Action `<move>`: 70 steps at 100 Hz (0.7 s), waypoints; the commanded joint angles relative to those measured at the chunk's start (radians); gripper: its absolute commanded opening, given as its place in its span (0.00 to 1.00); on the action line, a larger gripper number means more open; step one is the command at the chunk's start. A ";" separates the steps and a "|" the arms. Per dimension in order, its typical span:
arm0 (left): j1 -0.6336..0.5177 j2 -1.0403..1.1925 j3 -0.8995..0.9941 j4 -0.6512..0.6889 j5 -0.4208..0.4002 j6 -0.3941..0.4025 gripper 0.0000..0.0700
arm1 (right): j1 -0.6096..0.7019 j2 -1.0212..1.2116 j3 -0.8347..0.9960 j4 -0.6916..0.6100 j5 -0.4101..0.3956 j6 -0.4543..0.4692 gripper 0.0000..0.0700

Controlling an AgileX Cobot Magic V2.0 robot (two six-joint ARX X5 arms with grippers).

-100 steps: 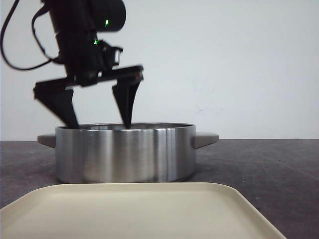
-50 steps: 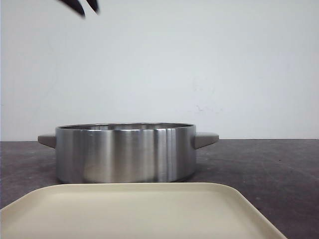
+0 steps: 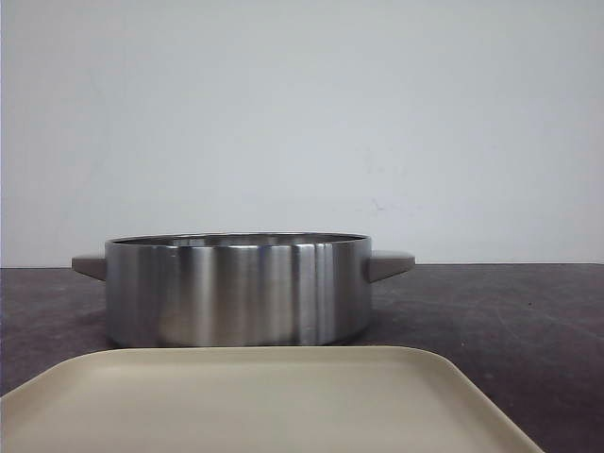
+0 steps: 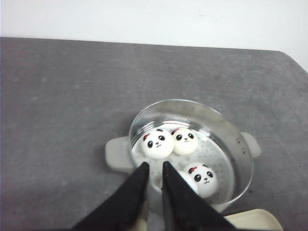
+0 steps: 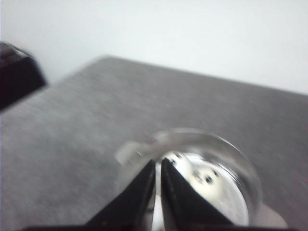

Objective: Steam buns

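Three panda-faced white buns lie in the steel pot (image 4: 226,129) in the left wrist view: one (image 4: 157,143), one (image 4: 185,140) beside it and one (image 4: 204,179) nearer. A fourth white bun (image 4: 184,180) is partly hidden behind my finger. My left gripper (image 4: 154,166) is high above the pot's near rim, shut and empty. My right gripper (image 5: 159,162) is also above the pot (image 5: 243,171), shut and empty; that view is blurred, with buns (image 5: 211,185) showing inside. In the front view the pot (image 3: 236,293) hides the buns and no gripper shows.
A beige tray (image 3: 255,401) lies in front of the pot, its corner also showing in the left wrist view (image 4: 255,219). The pot has two grey side handles (image 4: 118,154) (image 4: 251,144). The table (image 4: 57,96) is dark grey, with a white wall behind.
My left gripper stood open at the pot's rim a second ago. It rose up out of the front view and closed.
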 commanded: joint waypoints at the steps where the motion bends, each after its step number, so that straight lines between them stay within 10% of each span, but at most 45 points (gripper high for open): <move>1: -0.006 -0.031 -0.003 0.007 -0.026 0.016 0.00 | 0.011 0.008 0.013 0.035 -0.002 -0.025 0.02; 70: -0.006 -0.144 -0.005 -0.065 -0.076 0.018 0.00 | 0.011 0.007 0.013 0.041 0.004 -0.029 0.02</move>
